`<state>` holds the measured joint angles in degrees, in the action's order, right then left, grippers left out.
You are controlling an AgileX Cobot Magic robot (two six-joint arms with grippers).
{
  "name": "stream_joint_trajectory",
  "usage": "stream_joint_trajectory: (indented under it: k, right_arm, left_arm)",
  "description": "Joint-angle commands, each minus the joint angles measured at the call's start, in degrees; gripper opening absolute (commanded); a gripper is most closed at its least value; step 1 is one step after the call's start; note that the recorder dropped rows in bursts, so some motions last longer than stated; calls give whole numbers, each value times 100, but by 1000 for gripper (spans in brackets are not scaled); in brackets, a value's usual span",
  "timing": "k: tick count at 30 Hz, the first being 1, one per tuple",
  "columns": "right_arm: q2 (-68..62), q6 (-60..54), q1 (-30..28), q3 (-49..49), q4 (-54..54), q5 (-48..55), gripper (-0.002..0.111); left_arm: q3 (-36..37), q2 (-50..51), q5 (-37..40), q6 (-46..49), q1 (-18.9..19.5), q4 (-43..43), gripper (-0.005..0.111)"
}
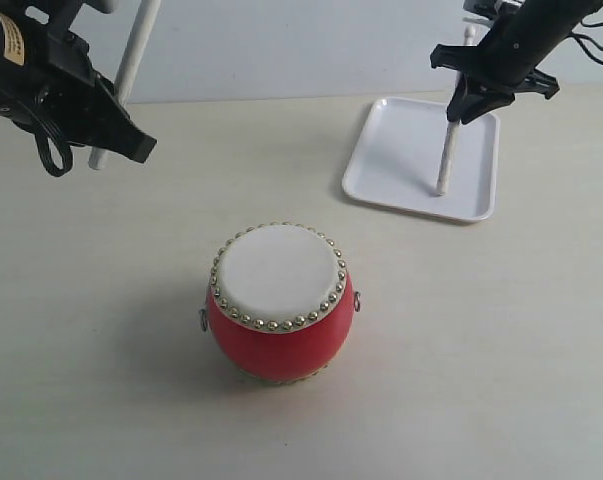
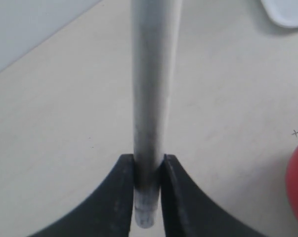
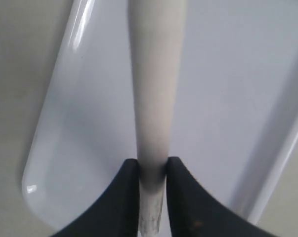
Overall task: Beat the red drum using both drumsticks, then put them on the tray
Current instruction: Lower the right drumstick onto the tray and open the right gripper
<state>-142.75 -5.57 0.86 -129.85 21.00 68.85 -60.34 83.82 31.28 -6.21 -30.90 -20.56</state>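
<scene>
The red drum (image 1: pixel 279 320) stands upright on the pale worktop (image 1: pixel 81 380), cream head up, between two raised arms. The left tool (image 1: pixel 139 148) is narrowed tight onto the left drumstick (image 1: pixel 133 55) near its butt. That stick slants steeply upward past the frame's top, well left of the drum. The right tool (image 1: pixel 471 105) pinches the right drumstick (image 1: pixel 447 155) around its middle. That stick hangs almost vertical, its lower tip inside the white tray (image 1: pixel 401 125) at far right; contact with the tray floor is unclear.
</scene>
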Motion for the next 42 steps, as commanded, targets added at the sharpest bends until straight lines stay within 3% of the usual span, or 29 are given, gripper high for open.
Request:
stream_joint_trajectory:
  k: [1,13,42]
  right_arm:
    - [-241,90,-14,-32,-20,-147,0]
    - [-305,1079,-14,-32,-277,-300,0]
    - [-538,1504,-14,-32,-448,-334,0]
  left_arm:
    - [-47,-6,-61,-2,22,21,0]
    - [-47,-5,-79,-2,22,21,0]
    - [-47,-5,-147,-2,22,21,0]
